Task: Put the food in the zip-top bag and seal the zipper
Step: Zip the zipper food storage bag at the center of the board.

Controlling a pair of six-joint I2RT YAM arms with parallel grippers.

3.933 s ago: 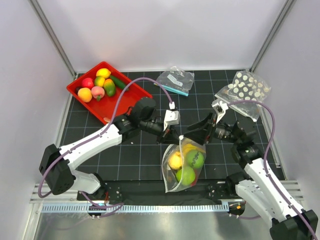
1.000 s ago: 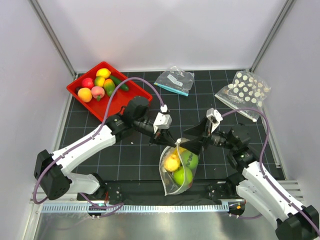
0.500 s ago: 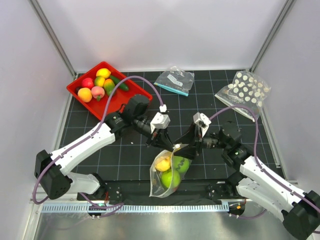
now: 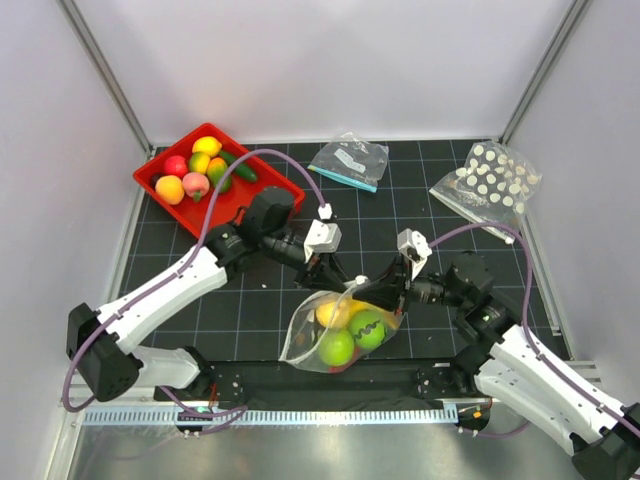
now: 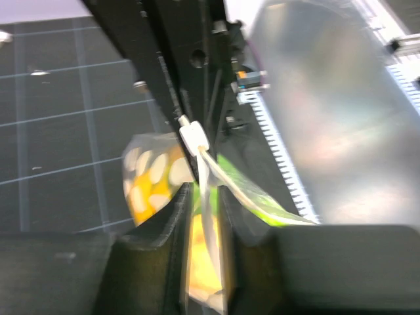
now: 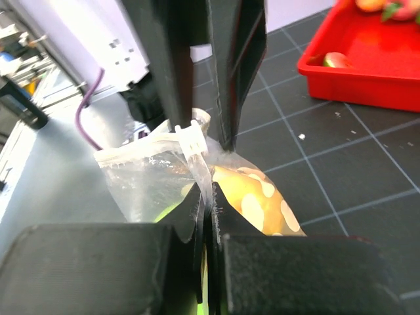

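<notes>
The zip-top bag (image 4: 335, 335), clear with white dots, hangs tilted between the two arms near the table's front edge. Inside it is food: a yellow fruit (image 4: 328, 313) and two green round fruits (image 4: 337, 347). My right gripper (image 6: 209, 200) is shut on the bag's zipper (image 6: 205, 174) just below a white slider (image 6: 192, 141). My left gripper (image 5: 202, 205) is open, and the zipper strip (image 5: 203, 187) passes loosely between its fingers. In the top view both grippers meet at the middle of the bag's upper rim, the left gripper (image 4: 340, 278) from the left and the right gripper (image 4: 378, 295) from the right.
A red tray (image 4: 262, 195) at the back left holds more food (image 4: 195, 165). A clear undotted bag with a teal strip (image 4: 350, 160) lies at the back centre. Another dotted bag (image 4: 490, 175) lies at the back right. Purple cables arc over both arms.
The right gripper has shut on the bag's rim and the left gripper has opened. The bag has swung left and tilted from hanging upright to slanting.
</notes>
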